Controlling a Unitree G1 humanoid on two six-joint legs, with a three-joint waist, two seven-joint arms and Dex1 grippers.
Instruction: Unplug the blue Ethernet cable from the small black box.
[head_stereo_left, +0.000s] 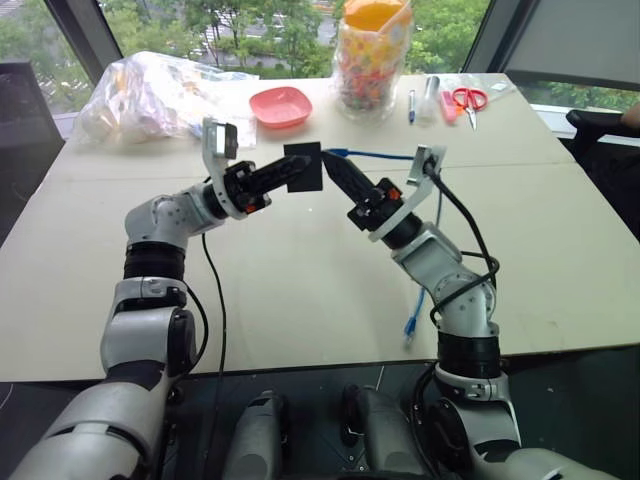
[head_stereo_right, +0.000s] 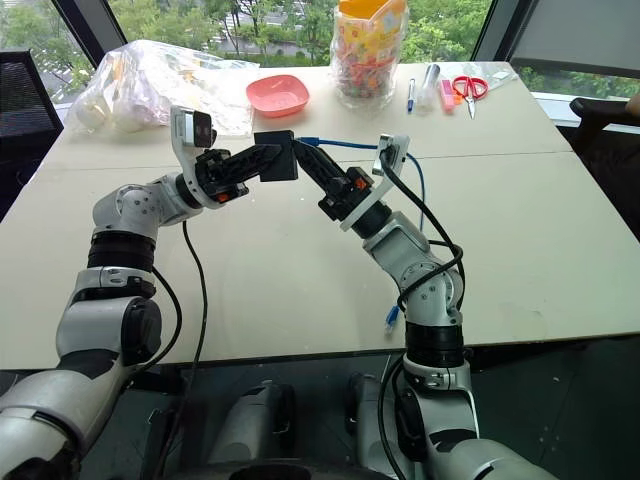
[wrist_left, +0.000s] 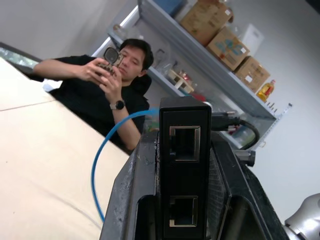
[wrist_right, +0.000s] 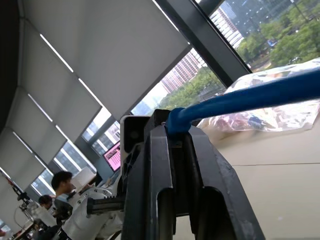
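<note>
Holding small black box (head_stereo_left: 303, 167) in left gripper (head_stereo_left: 284, 174); right gripper (head_stereo_left: 333, 170) pinching blue Ethernet cable (head_stereo_left: 380, 155); no legible writing.

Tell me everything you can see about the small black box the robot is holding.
The small black box is matte black plastic, flat and roughly square. It is held above the table, clamped edge-on in the left gripper. The left wrist view shows two metal-lined ports on its narrow side, both empty. The blue cable runs off from its far side, where the right gripper is shut on the cable's end right at the box.
</note>
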